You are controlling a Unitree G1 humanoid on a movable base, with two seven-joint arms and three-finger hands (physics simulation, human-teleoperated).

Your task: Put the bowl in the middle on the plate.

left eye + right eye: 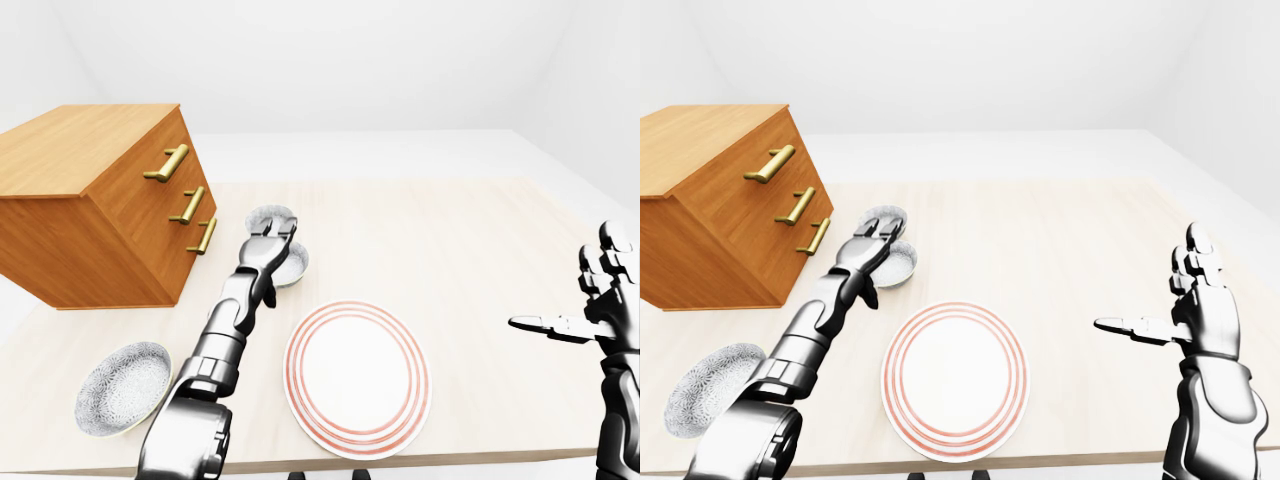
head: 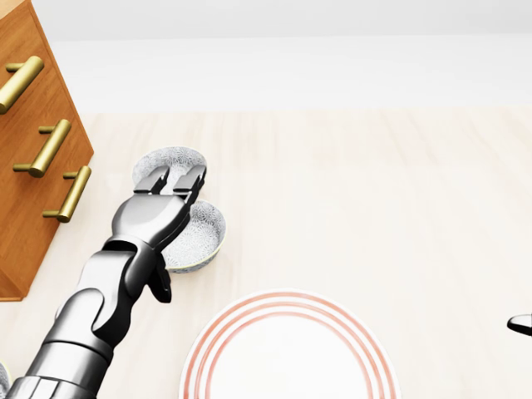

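The left hand is empty. Its fingers lie straight and close together and curl round nothing, and its thumb hangs apart on the wrist side, so nothing is gripped. In the head view the hand's long axis runs from the view's lower left up towards its upper right. The middle bowl sits directly beneath the palm and just to its right, with the palm covering the bowl's left rim. I cannot tell from these views whether the hand touches that rim or hovers just above it. Just beyond the fingertips is the far bowl, partly hidden by them, so the fingers overshoot the target and point at the wrong bowl. Being round, the middle bowl offers no preferred grasp direction. What the coming move seems to turn on is getting fingers and thumb onto opposite sides of its near rim. That probably means drawing the hand back along the forearm and down rather than reaching any further. The plate lies on the thumb side, down and to the right of the hand, a short carry away across the table. The near bowl is well behind the wrist, beside the elbow, and the dresser stands to the hand's left. The right hand is held up with its fingers spread and nothing in it, well away on the far side of the plate. The left hand is therefore plainly the nearer one for this grasp.
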